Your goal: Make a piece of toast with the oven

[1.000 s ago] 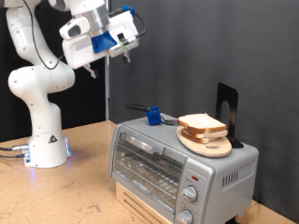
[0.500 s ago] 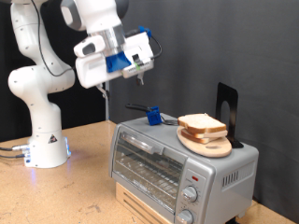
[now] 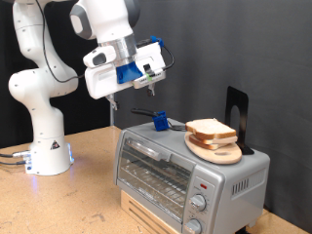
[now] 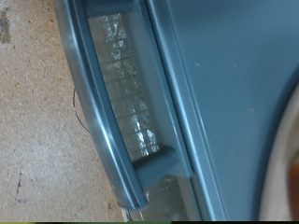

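Observation:
The silver-grey oven (image 3: 156,168) stands at the exterior view's lower right with its glass door shut. Two slices of toast (image 3: 209,128) lie stacked on a round wooden plate (image 3: 218,153) on the oven's top. My gripper (image 3: 153,85) hangs in the air above the oven's left end, to the left of and higher than the toast, touching nothing. Nothing shows between its fingers. The wrist view looks down on the oven's glass door (image 4: 126,89), its handle bar (image 4: 98,121) and its grey top (image 4: 234,84). The plate's rim (image 4: 286,177) shows at one edge. The fingers do not show there.
A blue object (image 3: 159,120) with a dark handle lies on the oven's top to the left of the plate. A black upright stand (image 3: 237,113) is at the oven's far right. The oven rests on a wooden box (image 3: 144,209) on the wooden table (image 3: 58,200). The robot base (image 3: 47,146) stands at the left.
The arm has swung the gripper towards the exterior view's right and lower, from high at the left to just above the oven's left end. The toast and oven have not moved.

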